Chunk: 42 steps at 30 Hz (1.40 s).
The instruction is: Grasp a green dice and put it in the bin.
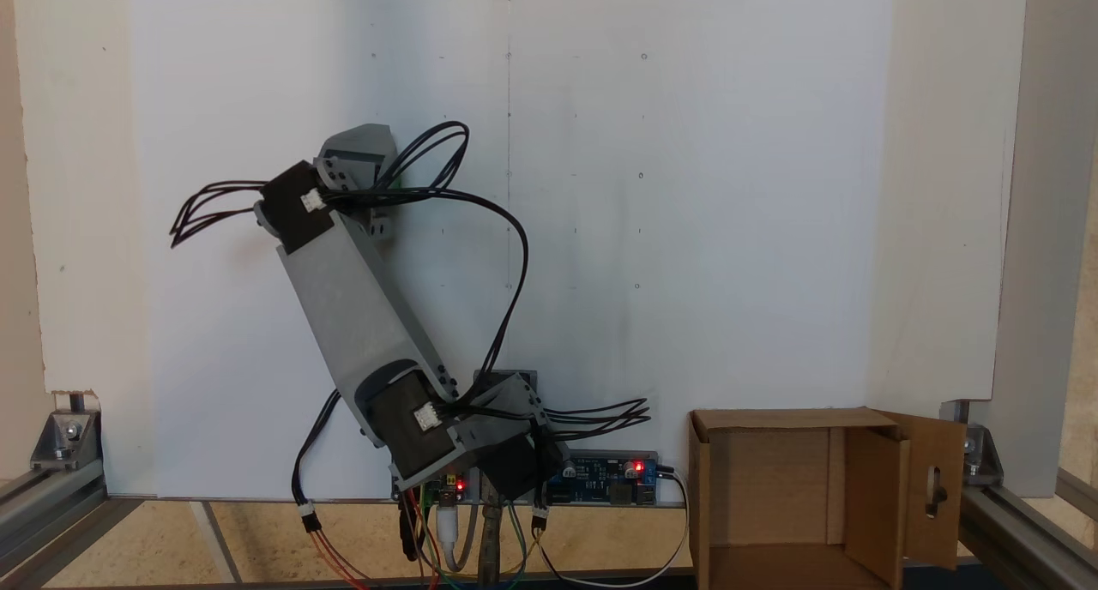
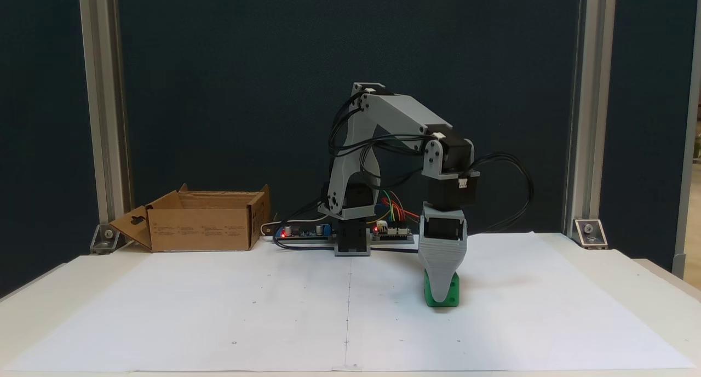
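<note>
Your grey gripper (image 2: pixel 442 286) is down over the small bright green plastic dice (image 2: pixel 443 296) on the paper-covered worktop (image 2: pixel 219 311) (jaws' grip: cannot tell). Lift and carry to the brown cardboard bin (image 2: pixel 202 229) remain.

Green dice (image 2: pixel 444 296): smooth, slightly glossy plastic. Gripper (image 2: pixel 441 289) and arm links: matt grey plastic with a faintly ribbed, printed texture; servo bodies (image 2: pixel 450 195) in black plastic. Bin (image 2: pixel 204 229): brown corrugated cardboard, matt and fibrous. Worktop (image 2: pixel 630 278): pale matt surface covered by smooth white paper sheets (image 2: pixel 219 306). Frame posts (image 2: pixel 104 108): brushed aluminium with a dull sheen. Cables (image 1: pixel 480 204): glossy black insulation.
</note>
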Available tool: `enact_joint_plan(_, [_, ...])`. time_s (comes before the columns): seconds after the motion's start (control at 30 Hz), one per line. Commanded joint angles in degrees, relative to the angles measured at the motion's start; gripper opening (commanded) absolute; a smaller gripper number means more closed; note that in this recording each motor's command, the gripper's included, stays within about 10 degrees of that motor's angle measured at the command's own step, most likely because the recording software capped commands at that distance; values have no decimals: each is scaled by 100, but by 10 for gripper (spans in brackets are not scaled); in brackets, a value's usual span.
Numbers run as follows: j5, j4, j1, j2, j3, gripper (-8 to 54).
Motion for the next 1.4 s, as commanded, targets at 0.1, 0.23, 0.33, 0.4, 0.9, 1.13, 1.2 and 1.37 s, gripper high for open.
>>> enact_joint_plan(0.1, [475, -79, 9, -26, -114, 388])
enact_joint_plan(0.23, [475, -114, 9, -44, -114, 378])
enact_joint_plan(0.33, [475, -158, 35, -44, -114, 356])
enact_joint_plan(0.4, [475, -167, 35, -53, -114, 356])
enact_joint_plan(0.9, [475, -167, 105, -62, -114, 265])
enact_joint_plan(1.13, [483, -167, 202, -62, -53, 115])
enact_joint_plan(1.2, [483, -97, 185, -44, -53, 114])
enact_joint_plan(1.37, [483, 589, 220, 624, -202, 114])
